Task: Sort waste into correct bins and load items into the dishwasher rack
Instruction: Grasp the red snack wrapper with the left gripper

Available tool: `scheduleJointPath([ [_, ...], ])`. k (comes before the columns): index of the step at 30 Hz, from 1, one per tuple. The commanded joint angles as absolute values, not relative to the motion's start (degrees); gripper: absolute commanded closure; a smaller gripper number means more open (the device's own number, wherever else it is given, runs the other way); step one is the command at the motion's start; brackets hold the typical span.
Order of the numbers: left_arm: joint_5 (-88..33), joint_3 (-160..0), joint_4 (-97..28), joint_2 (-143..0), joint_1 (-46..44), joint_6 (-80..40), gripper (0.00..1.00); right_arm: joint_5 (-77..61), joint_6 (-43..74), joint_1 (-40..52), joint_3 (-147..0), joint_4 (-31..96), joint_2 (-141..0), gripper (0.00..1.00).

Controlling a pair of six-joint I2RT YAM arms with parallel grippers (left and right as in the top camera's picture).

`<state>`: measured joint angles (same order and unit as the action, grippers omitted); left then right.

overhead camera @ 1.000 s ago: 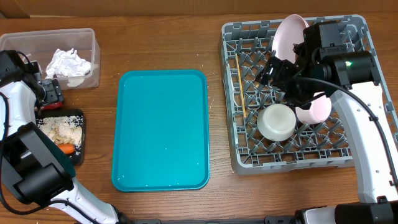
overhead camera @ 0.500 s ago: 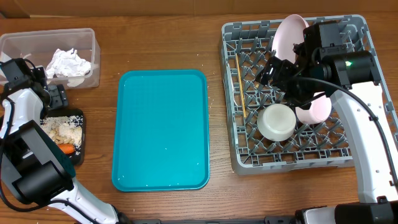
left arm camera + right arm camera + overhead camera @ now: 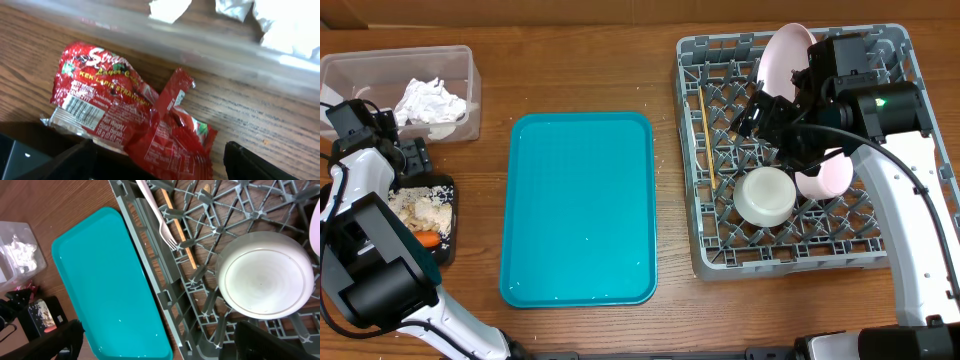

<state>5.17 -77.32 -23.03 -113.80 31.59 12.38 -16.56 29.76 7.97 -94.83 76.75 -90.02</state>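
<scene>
The red snack wrapper [image 3: 132, 117] lies crumpled on the wood just in front of the clear tub [image 3: 360, 68]. My left gripper [image 3: 160, 165] is open, with a finger on each side of the wrapper's near end. Crumpled tissue [image 3: 430, 100] sits in the tub. Food scraps [image 3: 418, 210] and a carrot [image 3: 425, 238] lie in the black tray [image 3: 451, 190]. My right gripper [image 3: 160, 345] hangs open and empty over the dishwasher rack [image 3: 692, 150]. The rack holds a pink plate [image 3: 782, 55], a white bowl [image 3: 262, 275], a fork [image 3: 155, 215] and a chopstick [image 3: 177, 230].
A flat teal tray [image 3: 580, 210] lies between the bins and the rack. A pale pink bowl [image 3: 828, 175] leans in the rack under my right arm. Bare wooden table surrounds everything.
My left wrist has shifted slightly along the tub's front wall and now hides the red wrapper from overhead. The right arm has not moved.
</scene>
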Motion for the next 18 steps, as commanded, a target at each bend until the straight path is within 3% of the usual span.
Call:
scheduleJointPath([
  [1,3.9,-77.0,-22.1,-113.2,31.5,11.5,0.16,-16.8,29.6,8.1,-95.9,76.6,-89.5,0.0],
  [18,3.1,-77.0,-20.4,-115.5,31.5,10.0,0.16,-16.8,29.6,8.1,-95.9,76.6,-89.5,0.0],
])
